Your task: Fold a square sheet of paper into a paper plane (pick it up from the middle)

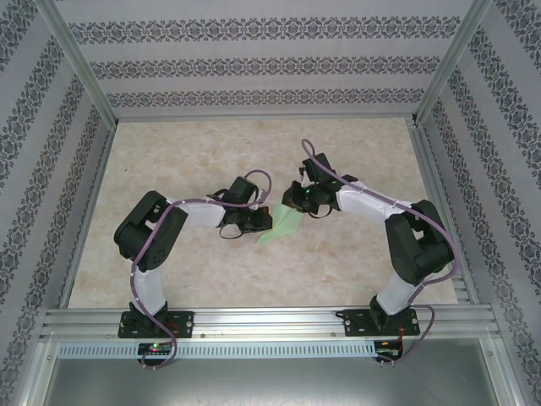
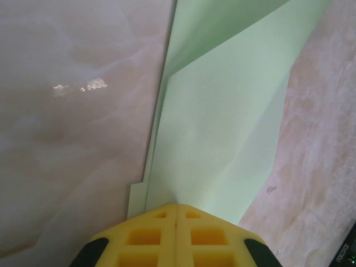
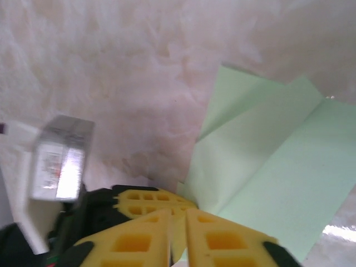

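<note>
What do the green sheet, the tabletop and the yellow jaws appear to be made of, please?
Sheet: thin matte paper, judging by its sharp creases and flat overlapping layers. Tabletop: marble-patterned, pinkish beige, glossy enough to show glare; stone or laminate, I cannot tell. Jaws: matte yellow with moulded square pockets, likely plastic or rubber.

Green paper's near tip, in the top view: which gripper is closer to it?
Left. The left gripper clamps the green paper close to that tip; the right gripper is still closing near its far end.
</note>
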You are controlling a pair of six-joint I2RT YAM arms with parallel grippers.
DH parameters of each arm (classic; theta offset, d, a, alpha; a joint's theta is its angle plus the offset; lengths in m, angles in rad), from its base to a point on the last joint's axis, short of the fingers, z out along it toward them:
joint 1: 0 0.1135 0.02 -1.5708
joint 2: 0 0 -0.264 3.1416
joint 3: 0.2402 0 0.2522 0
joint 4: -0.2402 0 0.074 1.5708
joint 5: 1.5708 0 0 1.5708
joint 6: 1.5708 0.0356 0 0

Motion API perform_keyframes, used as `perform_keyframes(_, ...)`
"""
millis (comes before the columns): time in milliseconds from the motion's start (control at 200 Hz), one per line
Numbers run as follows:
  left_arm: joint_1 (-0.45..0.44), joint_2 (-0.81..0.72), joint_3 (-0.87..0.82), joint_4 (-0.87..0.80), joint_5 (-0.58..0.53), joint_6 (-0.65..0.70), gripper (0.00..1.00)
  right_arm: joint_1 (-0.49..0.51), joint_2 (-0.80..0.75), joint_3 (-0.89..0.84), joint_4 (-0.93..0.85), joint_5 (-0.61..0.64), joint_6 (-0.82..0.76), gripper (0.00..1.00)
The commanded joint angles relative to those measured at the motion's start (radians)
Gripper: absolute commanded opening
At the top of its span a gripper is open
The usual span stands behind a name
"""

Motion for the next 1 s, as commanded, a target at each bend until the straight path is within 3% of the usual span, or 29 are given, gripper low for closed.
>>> perform_keyframes(0,-0.001,0.045,-0.036,-0.189,-0.130,-0.017,0.00,0.023,0.048,-0.021,0.104,-0.047,-0.018,0.07)
perform_keyframes(580,0.000,0.036,-0.032,-0.218,-0.147,-0.052,0.00,0.047,0.160,-0.084,0.196,-0.084,-0.039,0.02)
perform_keyframes(994,0.000,0.040,-0.029,-0.243,-0.144,-0.044,0.00,-0.095,0.230,-0.019,0.164,-0.058,-0.170,0.02)
